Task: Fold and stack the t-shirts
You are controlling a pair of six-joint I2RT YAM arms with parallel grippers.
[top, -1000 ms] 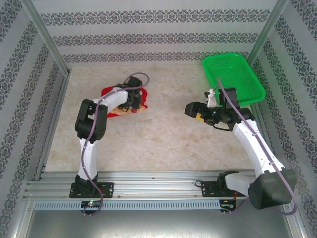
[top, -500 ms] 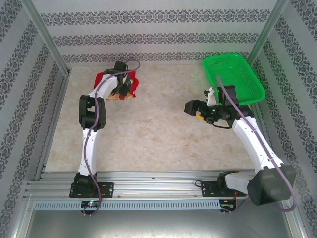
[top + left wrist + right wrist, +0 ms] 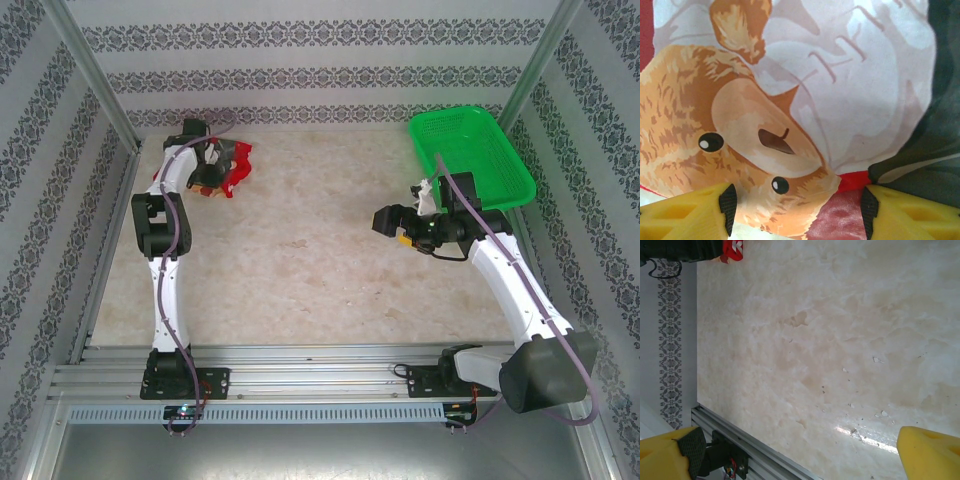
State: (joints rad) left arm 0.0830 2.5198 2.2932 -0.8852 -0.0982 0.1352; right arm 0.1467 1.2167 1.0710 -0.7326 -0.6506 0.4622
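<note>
The red t-shirt (image 3: 233, 166) lies bunched at the table's far left corner. In the left wrist view its teddy bear print (image 3: 740, 125) and white shape face the camera. My left gripper (image 3: 205, 170) is down on the t-shirt, and the cloth fills the gap between its yellow fingers (image 3: 685, 212). That gripper (image 3: 797, 210) is part open on the t-shirt. My right gripper (image 3: 385, 220) hovers open over bare table at the right, far from the shirt. Nothing sits between the right gripper's (image 3: 800, 452) fingers. A corner of the t-shirt (image 3: 733, 250) shows at the top left of the right wrist view.
A green mesh basket (image 3: 452, 116) stands at the far right corner, just behind my right wrist. Patterned walls and metal posts close in the left, far and right sides. An aluminium rail (image 3: 320, 380) carrying both arm bases runs along the near edge.
My left arm has swung from the table's middle-left to the far left corner, dragging the red t-shirt with it. The right arm has stayed in place.
</note>
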